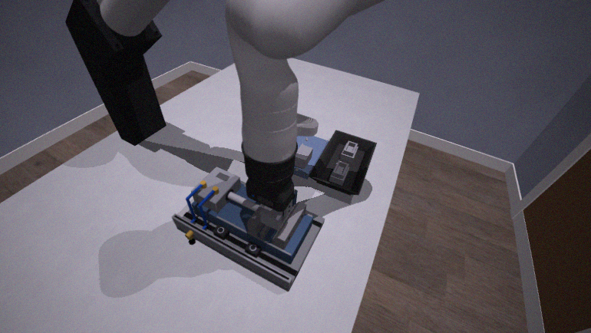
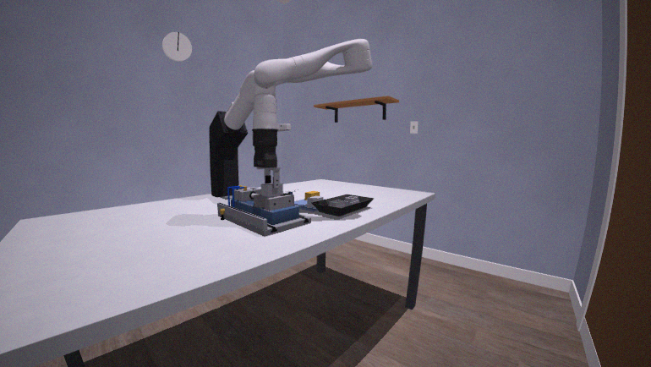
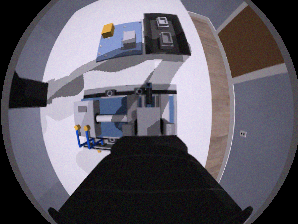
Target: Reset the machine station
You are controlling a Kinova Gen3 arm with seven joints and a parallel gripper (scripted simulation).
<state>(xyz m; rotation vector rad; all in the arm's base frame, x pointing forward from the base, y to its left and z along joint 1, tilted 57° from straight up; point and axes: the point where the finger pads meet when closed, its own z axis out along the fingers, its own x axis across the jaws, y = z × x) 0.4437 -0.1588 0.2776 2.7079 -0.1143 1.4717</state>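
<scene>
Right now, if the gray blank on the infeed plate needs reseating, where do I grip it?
Probably from straight above, on two opposite side faces: the gray blank lies flat on the infeed plate with its top free. The hand must first release the block it holds.

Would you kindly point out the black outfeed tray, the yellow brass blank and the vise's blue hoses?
Black outfeed tray point(image 1: 365, 165): top view, its right wall.
Yellow brass blank point(image 3: 107, 30): wrist view, its top face.
Blue hoses point(image 1: 189, 200): top view, the left hose's bend.
</scene>
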